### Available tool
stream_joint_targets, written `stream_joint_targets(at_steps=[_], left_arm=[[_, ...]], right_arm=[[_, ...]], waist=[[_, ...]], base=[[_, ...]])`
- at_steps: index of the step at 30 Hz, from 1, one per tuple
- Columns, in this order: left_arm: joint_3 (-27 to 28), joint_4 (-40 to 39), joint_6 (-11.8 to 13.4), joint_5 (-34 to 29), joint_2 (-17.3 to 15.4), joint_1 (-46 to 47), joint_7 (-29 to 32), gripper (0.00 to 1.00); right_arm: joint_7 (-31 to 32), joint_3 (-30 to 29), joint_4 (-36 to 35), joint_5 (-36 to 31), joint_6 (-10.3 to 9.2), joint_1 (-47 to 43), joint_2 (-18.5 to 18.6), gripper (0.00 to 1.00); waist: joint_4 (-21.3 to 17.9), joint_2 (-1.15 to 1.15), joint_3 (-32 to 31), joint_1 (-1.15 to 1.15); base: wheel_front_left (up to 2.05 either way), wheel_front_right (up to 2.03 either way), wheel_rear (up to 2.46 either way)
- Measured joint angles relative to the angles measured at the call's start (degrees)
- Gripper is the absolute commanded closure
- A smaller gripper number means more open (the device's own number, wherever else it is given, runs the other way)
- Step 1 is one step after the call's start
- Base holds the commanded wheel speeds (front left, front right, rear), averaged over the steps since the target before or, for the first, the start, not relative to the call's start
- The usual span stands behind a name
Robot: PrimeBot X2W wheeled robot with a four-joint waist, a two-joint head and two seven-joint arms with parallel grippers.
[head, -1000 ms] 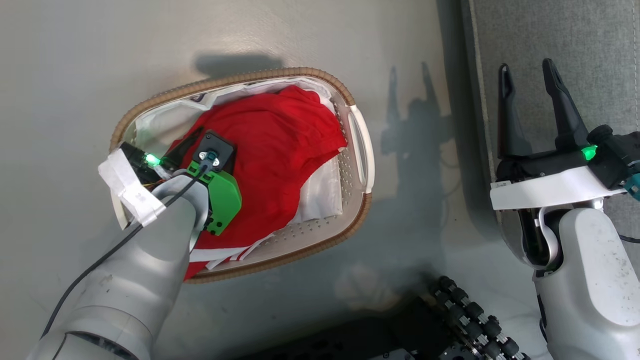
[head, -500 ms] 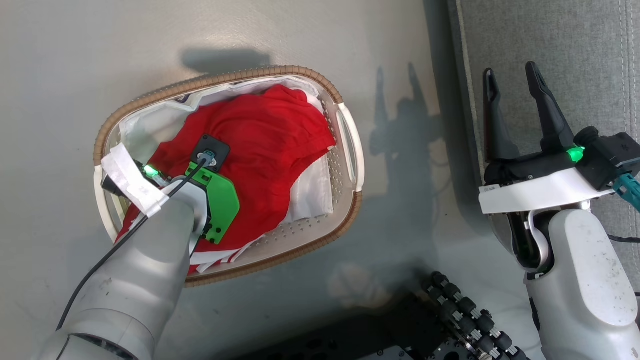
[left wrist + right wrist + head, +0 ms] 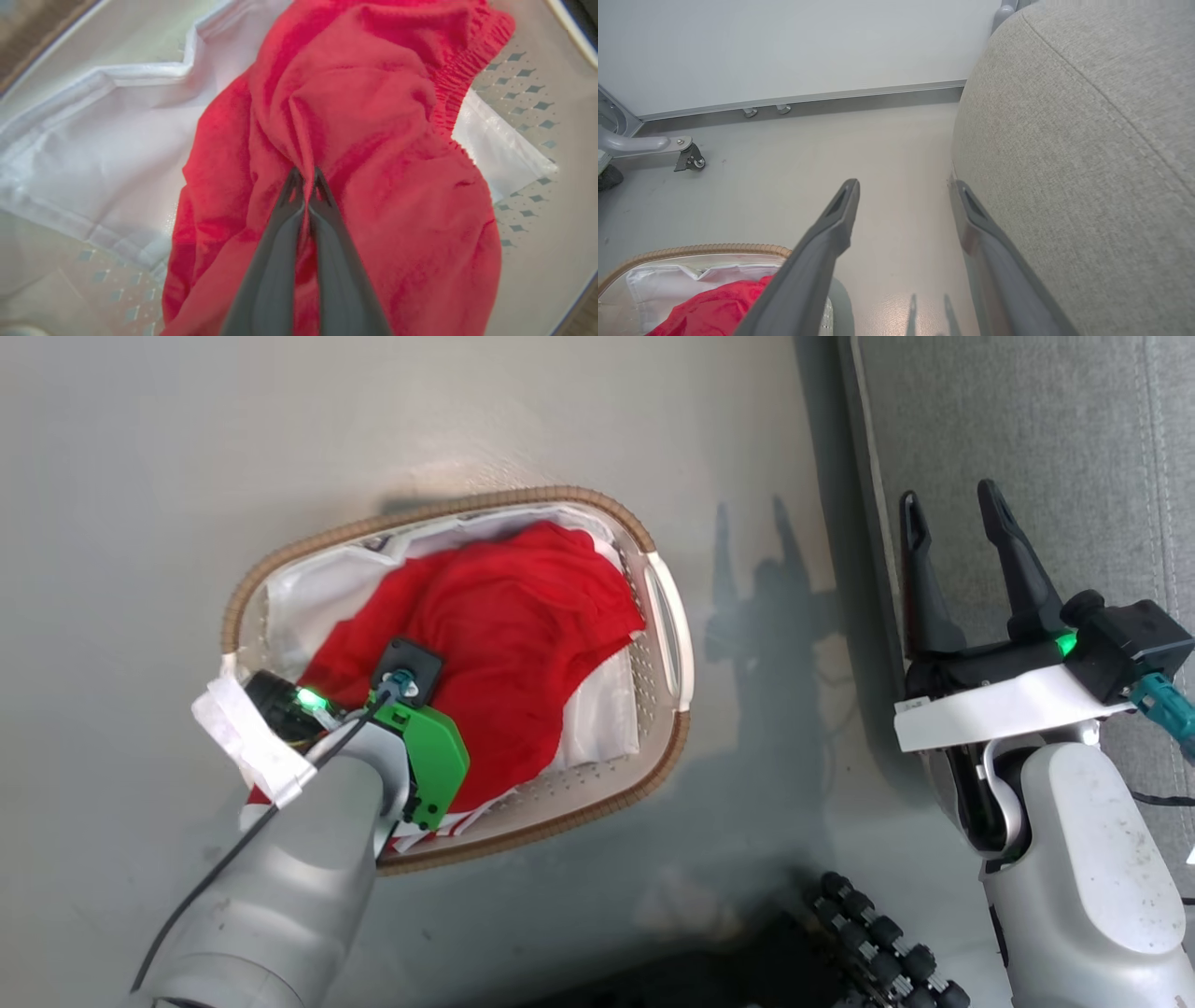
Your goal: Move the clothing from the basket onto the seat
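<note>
Left gripper: the two dark fingers are pressed together, and a raised fold of the clothing is pinched between their tips. In the head view this arm's wrist hangs above the lower-left end of the red heap, hiding the fingers.

The clothing lies inside the basket. Its long axis runs from the lower left, under the wrist, to the upper right of the head view. In the left wrist view a gathered elastic edge lies at the far right end of the heap. A white-striped hem shows at the basket's near rim. The white lining spreads out to the left of the red fabric and shows again at its right.

The basket is oval, and its long axis follows the same lower-left to upper-right diagonal. One side handle faces the seat. The basket stands on the grey floor, apart from the seat.

Right gripper: its fingers are spread wide and hold nothing. They point up the head view, over the seat's left edge. In the right wrist view, the right gripper has one finger close along the seat's rounded side; contact cannot be judged.

Between basket and seat runs a strip of floor bearing the gripper's shadow. The robot's wheeled base sits at the bottom edge. A wall and a castered leg stand beyond the basket.
</note>
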State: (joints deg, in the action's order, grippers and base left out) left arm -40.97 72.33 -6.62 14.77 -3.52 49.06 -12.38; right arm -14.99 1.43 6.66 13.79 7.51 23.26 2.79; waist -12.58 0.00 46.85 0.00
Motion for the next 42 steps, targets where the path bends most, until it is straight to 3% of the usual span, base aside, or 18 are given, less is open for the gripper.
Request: stream_joint_targets(at_steps=[8,13,21,28,42], left_arm=[[-1.02,-5.45,-0.68,2.61,0.40,-4.14,-2.35,1.00],[-0.38,-13.19,-0.76,3.90,0.31,-7.20,-2.63,1.00],[1.60,-26.52,0.53,2.48,-4.27,-11.60,-2.75,1.00],[2.99,-33.38,1.10,2.12,-6.87,-12.39,-2.76,1.00],[2.70,-43.99,0.98,0.78,-11.49,-4.66,3.80,1.00]], right_arm=[[0.00,-0.69,1.51,-2.40,0.00,-2.13,-0.03,0.00],[0.00,-1.56,2.38,-4.08,0.00,-4.32,-0.04,0.00],[-0.01,-2.25,3.83,-6.33,0.00,-8.82,-0.04,0.00],[0.00,-1.85,4.91,-6.78,0.00,-12.23,-0.02,0.00],[0.00,2.79,4.88,-7.36,0.00,-14.76,-0.02,0.00]], waist=[[1.94,0.00,-5.70,0.00],[3.43,0.00,-10.47,0.00],[5.76,0.00,-19.15,0.00],[7.11,0.00,-27.00,-0.01],[8.27,0.00,-38.93,-0.01]], base=[[0.00,0.00,0.00],[0.00,0.00,0.00],[0.00,0.00,0.00],[0.00,0.00,0.00],[0.00,0.00,0.00]])
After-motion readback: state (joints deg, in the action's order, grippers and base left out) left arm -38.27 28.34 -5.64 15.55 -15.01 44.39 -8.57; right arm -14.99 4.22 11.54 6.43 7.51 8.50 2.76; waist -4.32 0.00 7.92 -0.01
